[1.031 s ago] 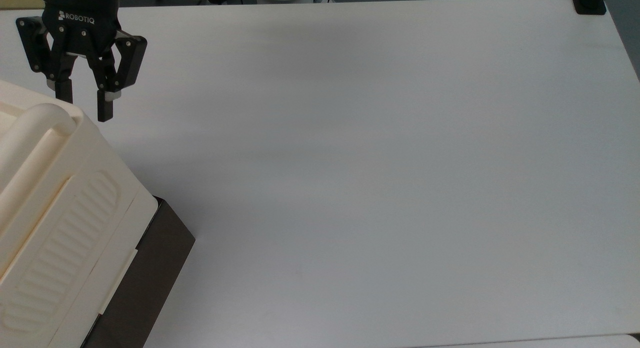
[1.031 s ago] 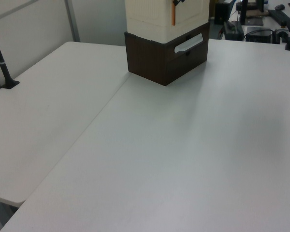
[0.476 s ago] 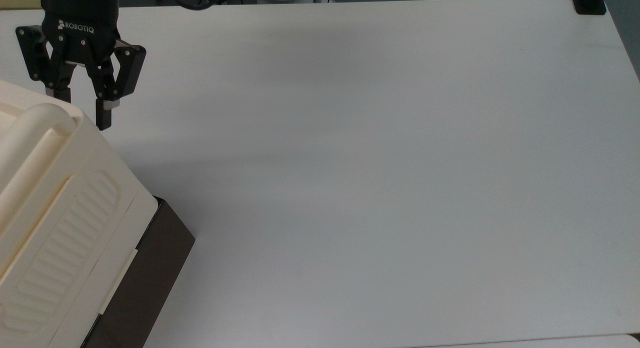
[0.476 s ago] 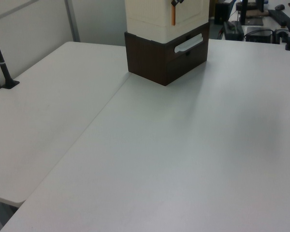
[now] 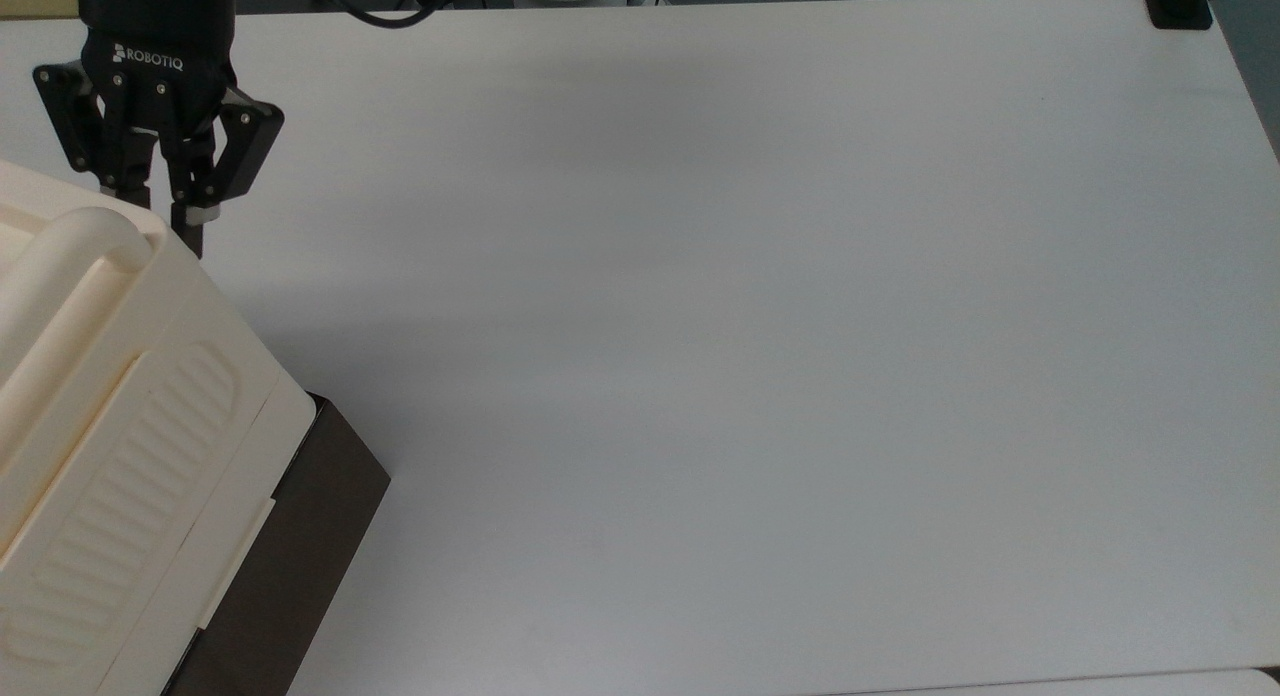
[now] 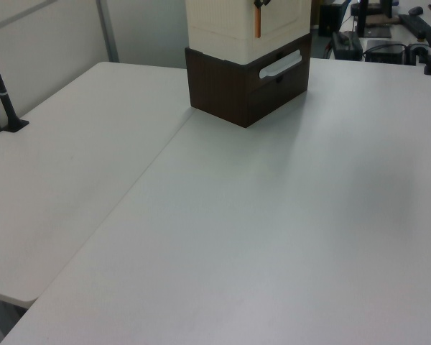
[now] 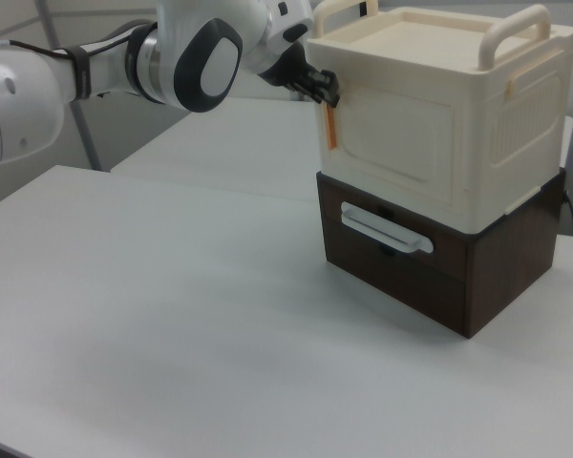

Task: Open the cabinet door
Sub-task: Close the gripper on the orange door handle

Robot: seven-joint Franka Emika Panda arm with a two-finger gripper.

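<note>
Up at the top view's far left corner of the white table (image 5: 760, 306), the gripper (image 5: 168, 216) sits against the upper edge of the cabinet (image 7: 439, 143), its fingers (image 5: 188, 231) drawn nearly together on the orange tab (image 7: 328, 126). That tab runs down the right view's left edge of the cabinet door (image 7: 390, 143), which lies flush and closed above the dark base (image 7: 439, 262).

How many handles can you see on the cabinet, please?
3: two rounded bar handles on the cabinet top, one at the right view's left, one at its right; one pale pull on the dark base front. Others may be hidden.
</note>
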